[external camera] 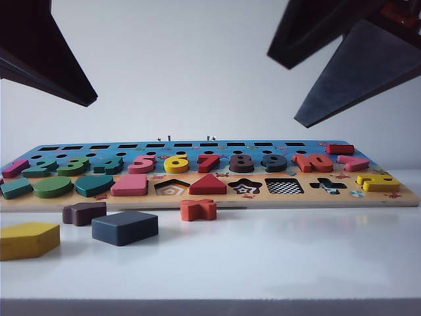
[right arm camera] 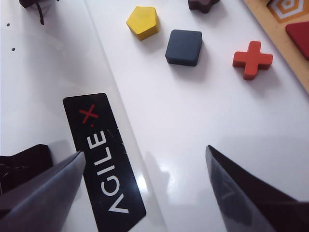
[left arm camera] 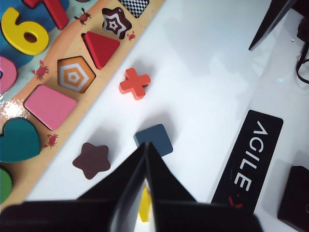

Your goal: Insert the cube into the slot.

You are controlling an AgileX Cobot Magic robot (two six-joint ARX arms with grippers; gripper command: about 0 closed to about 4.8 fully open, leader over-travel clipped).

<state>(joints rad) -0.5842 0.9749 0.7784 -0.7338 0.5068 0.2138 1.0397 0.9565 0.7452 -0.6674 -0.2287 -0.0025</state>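
The cube (external camera: 125, 227) is a flat slate-blue square block lying on the white table in front of the puzzle board (external camera: 276, 203). The slot (external camera: 284, 186) is the black-and-white checkered square recess in the board's front row, empty; the left wrist view catches only its corner (left arm camera: 133, 6). My left gripper (left arm camera: 146, 147) is shut and empty, its tip hovering well above the table; it hangs high at the left (external camera: 84, 99). My right gripper (right arm camera: 145, 151) is wide open and empty, well short of the cube (right arm camera: 184, 47), high at the right (external camera: 296, 95).
Loose on the table: a yellow pentagon (external camera: 26, 239), a maroon star (left arm camera: 91, 160), an orange cross (external camera: 198, 209). The board holds coloured numbers and shapes, with open pentagon (external camera: 172, 189) and star (external camera: 245, 187) recesses. A black AGILE label lies on the table's near side.
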